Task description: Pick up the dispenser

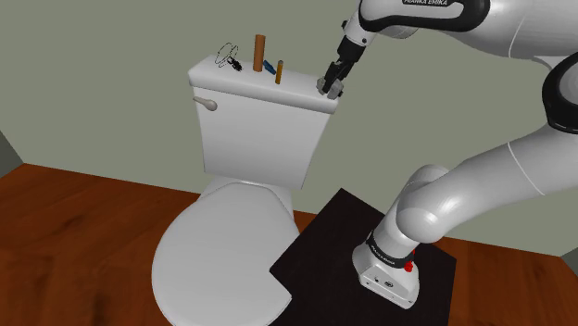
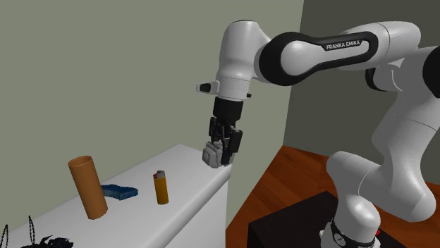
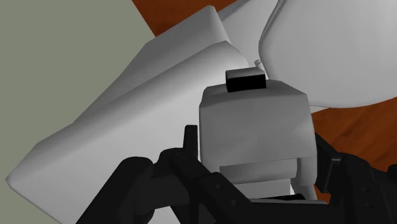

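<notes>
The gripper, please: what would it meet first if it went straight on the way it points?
Shut on the grey dispenser, the gripper points down; straight on, it would probably meet the toilet tank's lid near its corner, though depth is unclear.

The gripper (image 3: 257,168) hides the base of the dispenser (image 3: 254,121); the toilet (image 1: 218,269) is cropped below
</notes>
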{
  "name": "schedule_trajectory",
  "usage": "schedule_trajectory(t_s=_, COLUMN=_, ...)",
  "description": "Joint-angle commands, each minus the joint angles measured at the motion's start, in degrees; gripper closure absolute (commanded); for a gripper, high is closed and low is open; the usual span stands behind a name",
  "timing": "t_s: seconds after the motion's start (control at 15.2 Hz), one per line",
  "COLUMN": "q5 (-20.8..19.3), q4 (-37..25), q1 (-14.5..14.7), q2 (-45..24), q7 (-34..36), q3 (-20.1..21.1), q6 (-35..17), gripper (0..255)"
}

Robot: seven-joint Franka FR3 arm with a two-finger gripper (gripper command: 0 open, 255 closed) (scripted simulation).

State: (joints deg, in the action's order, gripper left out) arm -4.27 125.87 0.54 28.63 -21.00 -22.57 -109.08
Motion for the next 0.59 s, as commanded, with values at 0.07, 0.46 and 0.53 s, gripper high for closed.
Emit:
schedule_trajectory(t_s=0.07, q5=0.1, q4=-1.6, q1=0.1, q2=-0.2, q7=0.1, q3=0.2, q6=1.6, gripper=255)
schedule_trajectory(t_s=0.46, q5=0.5, q4=-6.8, q1=0.4, q2=-0.8, q7=0.3, q3=0.5, q6=6.0, gripper=255)
schedule_trajectory(t_s=0.53, q5=0.6, q4=-7.7, q1=0.5, q2=-1.0, q7=0.3, q3=0.6, q6=6.8, gripper=255)
